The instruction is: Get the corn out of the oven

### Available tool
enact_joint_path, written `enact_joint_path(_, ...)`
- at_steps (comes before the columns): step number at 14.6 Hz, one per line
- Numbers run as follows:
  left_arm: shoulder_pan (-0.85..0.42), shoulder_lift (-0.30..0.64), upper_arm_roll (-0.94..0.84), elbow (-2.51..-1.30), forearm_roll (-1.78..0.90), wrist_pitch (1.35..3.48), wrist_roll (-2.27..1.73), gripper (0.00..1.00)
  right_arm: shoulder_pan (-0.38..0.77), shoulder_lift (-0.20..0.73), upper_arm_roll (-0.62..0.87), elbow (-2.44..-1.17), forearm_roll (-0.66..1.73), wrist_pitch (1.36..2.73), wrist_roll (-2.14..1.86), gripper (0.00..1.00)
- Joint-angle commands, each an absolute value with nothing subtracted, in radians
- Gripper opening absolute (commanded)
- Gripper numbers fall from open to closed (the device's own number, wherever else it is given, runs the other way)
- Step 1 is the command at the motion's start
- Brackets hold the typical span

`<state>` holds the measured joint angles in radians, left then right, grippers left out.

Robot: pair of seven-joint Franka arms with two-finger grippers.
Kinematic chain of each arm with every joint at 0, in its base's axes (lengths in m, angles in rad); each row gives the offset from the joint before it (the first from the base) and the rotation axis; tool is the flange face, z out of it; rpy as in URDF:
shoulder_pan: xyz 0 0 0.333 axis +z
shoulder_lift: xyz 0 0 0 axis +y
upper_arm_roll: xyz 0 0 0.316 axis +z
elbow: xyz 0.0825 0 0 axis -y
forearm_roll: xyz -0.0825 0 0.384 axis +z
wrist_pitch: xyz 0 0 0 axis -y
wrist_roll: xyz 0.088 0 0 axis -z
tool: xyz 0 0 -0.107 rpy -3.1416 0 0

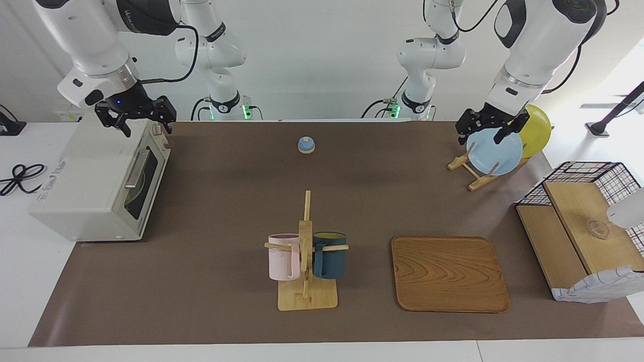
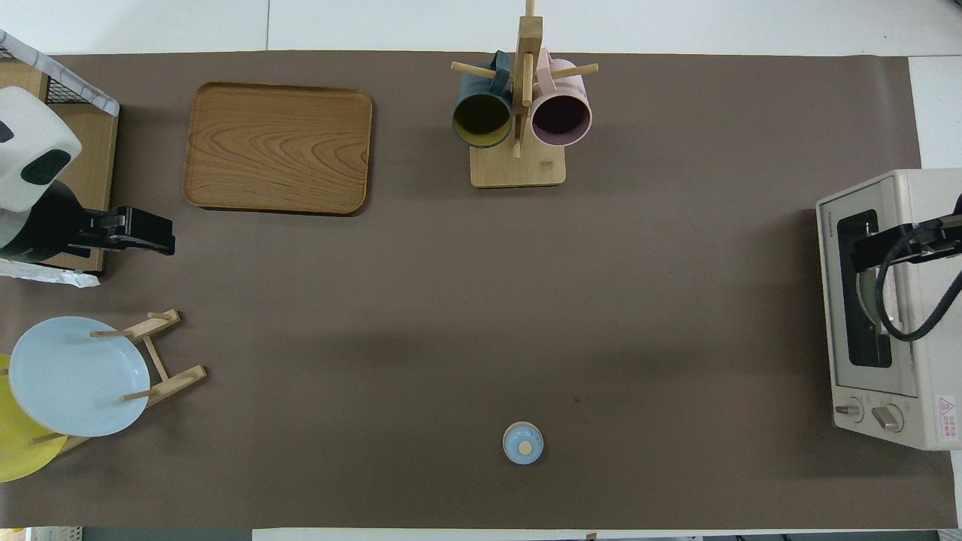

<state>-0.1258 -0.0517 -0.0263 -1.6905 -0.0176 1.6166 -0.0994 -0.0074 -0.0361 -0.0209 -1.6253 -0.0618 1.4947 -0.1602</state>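
At frame's upper left, the open right gripper hovers over the boxy cream-white oven, door shut. Upper right, the open left gripper hangs above a pale blue plate.

Oven at the right arm's end; mug rack beside tray; plate rack at the left arm's end.

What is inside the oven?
The oven door is shut. Through its dark glass only a dim, curved yellowish shape shows; whether that is the corn cannot be told.
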Motion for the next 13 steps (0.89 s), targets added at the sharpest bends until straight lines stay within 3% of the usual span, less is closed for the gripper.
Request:
enact_joint_path(1,-0.127,-0.057,-0.021,-1.683,-0.020,1.605,-0.098,1.00,-0.017,-0.026,-0.015,-1.609,-0.064,1.493,-0.146,1.00)
enact_joint_path(7,-0.127,-0.057,-0.021,-1.684,-0.020,1.603,-0.100,1.00,-0.035,-0.043,-0.020,-1.627,-0.068,1.506,-0.159,1.00)
enact_joint_path(8,-0.129,-0.057,-0.021,-1.683,-0.020,1.603,-0.100,1.00,-0.035,-0.044,-0.018,-1.641,-0.066,1.532,-0.166,0.89)
enact_joint_path(9,-0.129,-0.057,-0.023,-1.683,-0.020,1.603,-0.100,1.00,-0.028,-0.049,-0.018,-1.654,-0.066,1.549,-0.157,0.30)
enact_joint_path(10,-0.129,-0.057,-0.021,-1.684,-0.020,1.605,-0.100,1.00,-0.028,-0.060,-0.018,-1.678,-0.064,1.554,-0.146,0.00)
enact_joint_path(13,-0.129,-0.058,-0.023,-1.684,-0.020,1.603,-0.100,1.00,-0.038,-0.115,-0.021,-1.842,-0.067,1.716,-0.141,0.00)
